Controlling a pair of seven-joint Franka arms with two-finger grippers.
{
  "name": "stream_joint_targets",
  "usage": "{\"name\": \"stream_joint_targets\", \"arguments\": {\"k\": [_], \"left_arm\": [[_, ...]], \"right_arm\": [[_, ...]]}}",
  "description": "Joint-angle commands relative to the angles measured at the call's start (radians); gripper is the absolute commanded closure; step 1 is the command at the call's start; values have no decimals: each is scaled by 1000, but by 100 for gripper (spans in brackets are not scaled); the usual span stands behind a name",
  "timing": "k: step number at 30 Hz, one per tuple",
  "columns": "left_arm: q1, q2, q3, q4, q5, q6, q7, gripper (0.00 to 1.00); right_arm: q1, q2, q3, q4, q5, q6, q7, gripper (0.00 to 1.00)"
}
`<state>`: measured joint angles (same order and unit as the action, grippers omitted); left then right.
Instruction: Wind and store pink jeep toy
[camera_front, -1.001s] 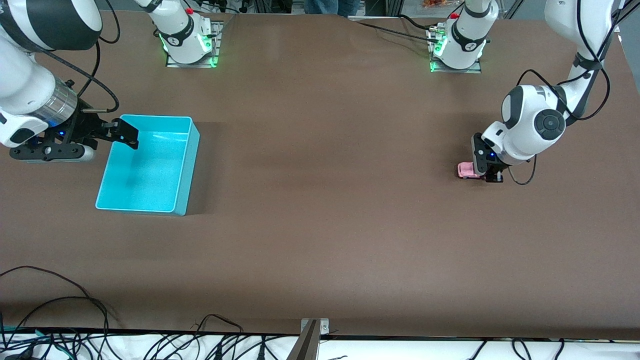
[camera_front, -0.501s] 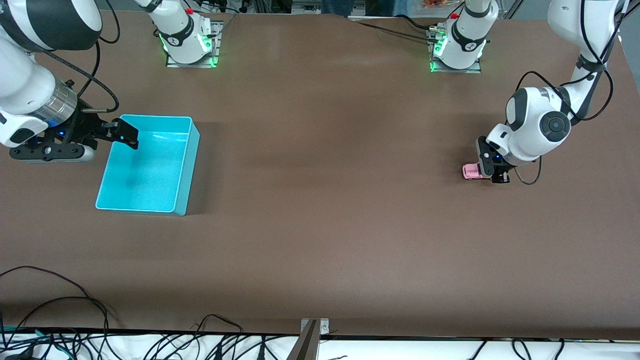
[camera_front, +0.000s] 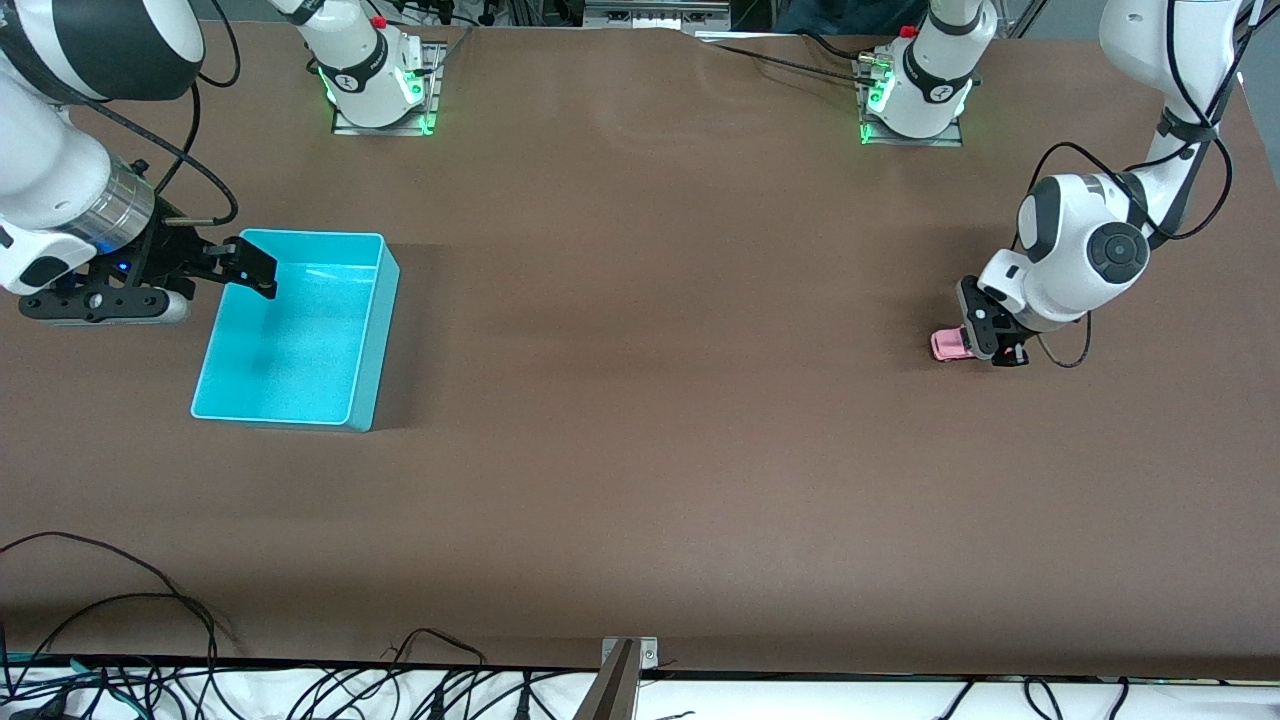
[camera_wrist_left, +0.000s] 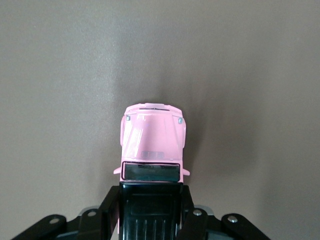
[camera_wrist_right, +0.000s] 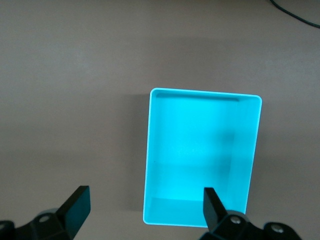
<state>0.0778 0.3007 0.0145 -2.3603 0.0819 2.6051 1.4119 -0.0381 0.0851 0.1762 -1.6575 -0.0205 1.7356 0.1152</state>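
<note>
The pink jeep toy (camera_front: 948, 345) stands on the brown table at the left arm's end. In the left wrist view its pink hood (camera_wrist_left: 152, 140) points away and its black roof sits between the fingers. My left gripper (camera_front: 990, 345) is down at the table and shut on the jeep's sides. The cyan bin (camera_front: 300, 330) lies at the right arm's end and holds nothing; it also shows in the right wrist view (camera_wrist_right: 200, 160). My right gripper (camera_front: 250, 268) is open and empty, hovering over the bin's rim, and waits.
The arms' bases (camera_front: 380, 80) (camera_front: 915, 85) stand along the table's edge farthest from the front camera. Loose cables (camera_front: 150, 640) lie past the table's nearest edge.
My left gripper has dragged the jeep a little along the table toward the left arm's end. The right arm has not moved.
</note>
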Motion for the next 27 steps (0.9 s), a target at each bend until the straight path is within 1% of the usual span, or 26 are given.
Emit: {"name": "stream_joint_targets", "arguments": {"k": [1, 12, 17, 27], "left_arm": [[2, 60, 7, 4, 22, 33, -34, 100], [0, 64, 7, 6, 30, 35, -18, 100], [-1, 66, 7, 7, 29, 36, 39, 100], [-9, 66, 7, 9, 30, 36, 45, 100]], "right_arm": [[-2, 5, 6, 18, -19, -5, 1, 0], [-2, 5, 6, 18, -19, -5, 1, 0], [-2, 5, 6, 19, -19, -5, 1, 0], [-2, 5, 6, 18, -19, -5, 1, 0]]}}
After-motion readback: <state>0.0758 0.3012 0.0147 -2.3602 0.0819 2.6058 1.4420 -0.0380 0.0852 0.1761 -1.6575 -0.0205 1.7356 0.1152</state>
